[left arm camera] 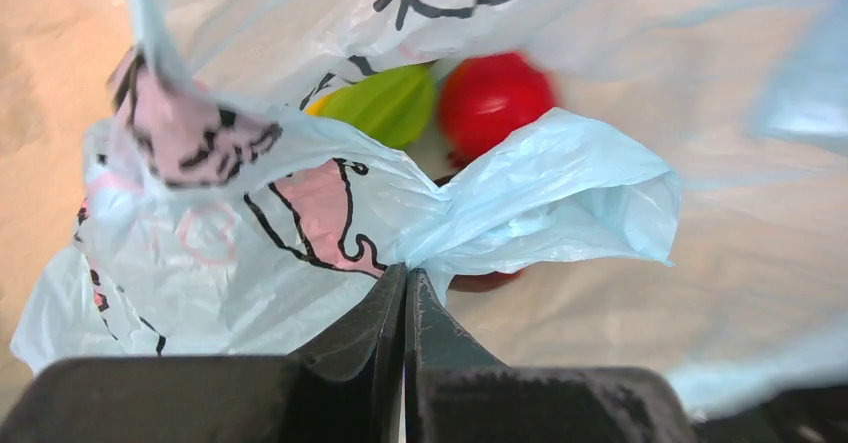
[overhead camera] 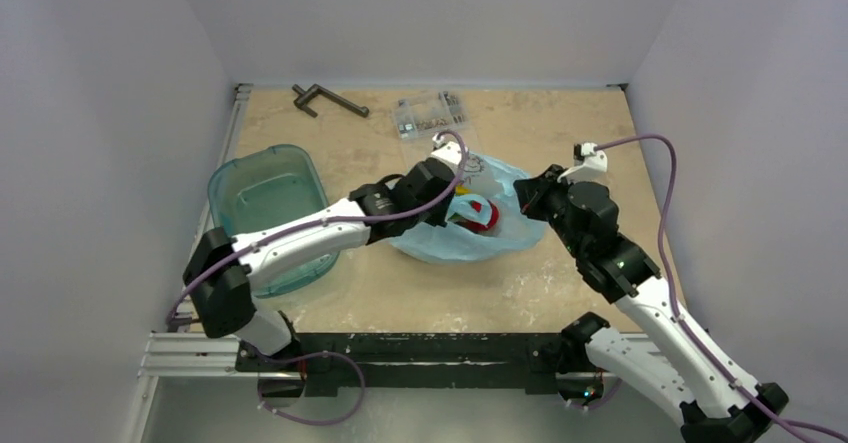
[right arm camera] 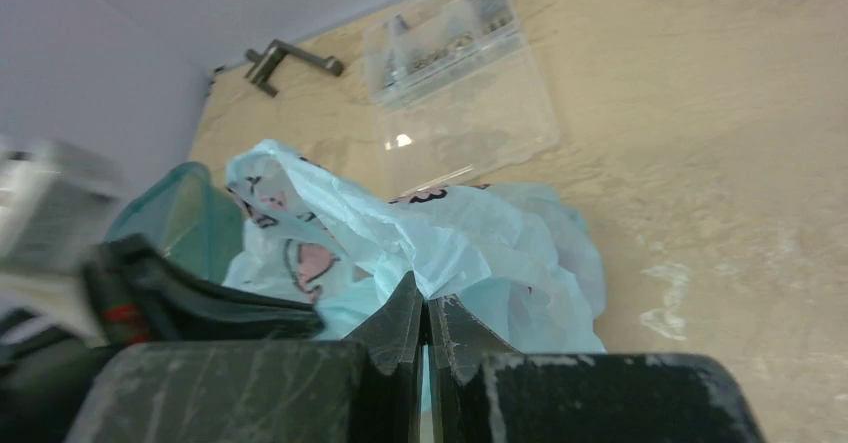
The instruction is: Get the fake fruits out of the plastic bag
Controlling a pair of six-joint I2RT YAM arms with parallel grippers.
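The light-blue plastic bag lies mid-table with its mouth held apart. My left gripper is shut on the bag's left rim, a pinched fold shown in the left wrist view. My right gripper is shut on the bag's right edge, shown in the right wrist view. Inside the bag lie a red apple, a green piece and a sliver of yellow banana. From above the apple shows through the opening. The bag carries black and pink print.
A teal translucent tub stands at the left, under my left arm. A clear parts box and a dark metal tool lie at the back. The box and tool show in the right wrist view.
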